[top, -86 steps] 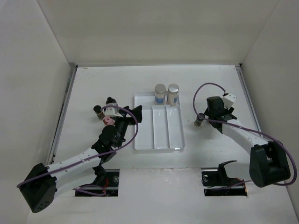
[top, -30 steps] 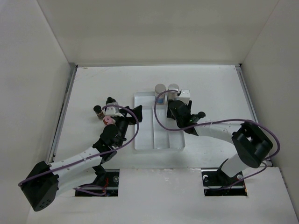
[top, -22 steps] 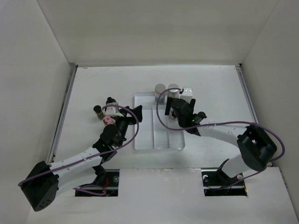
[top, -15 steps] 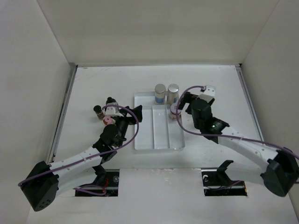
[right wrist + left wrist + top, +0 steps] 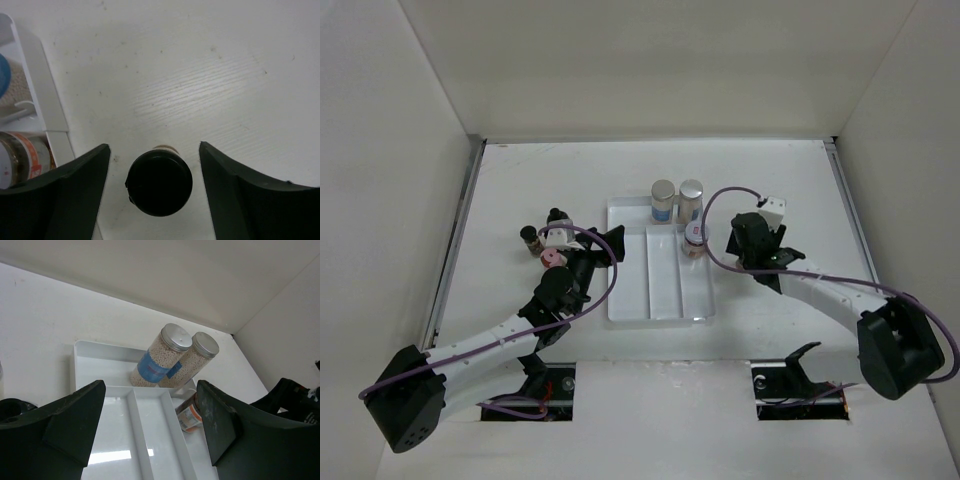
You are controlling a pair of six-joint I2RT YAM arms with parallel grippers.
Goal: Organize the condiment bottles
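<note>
The white tray [image 5: 628,270] sits about mid-desk [image 5: 560,175], a little nearer the front edge than the back. At its far end two silver-capped bottles [image 5: 663,199] stand side by side and touching, the left one with a blue label. Just in front of them an orange-labelled bottle [image 5: 694,240] stands inside the tray, close against its right wall.

To the right of the tray, towards the right edge, the right pincer [image 5: 154,146] hangs over the bare desk with its fingers spread. A black-capped bottle [image 5: 159,182] stands upright between them, with a gap on either side, so nothing is gripped.

The left pincer [image 5: 151,385] hovers at the tray's left side, also spread wide and holding nothing, looking across at the silver-capped pair. Just beside that arm, towards the left edge, a pink-capped bottle [image 5: 552,258] and two dark-capped bottles [image 5: 530,236] are bunched together, partly hidden by the wrist.
</note>
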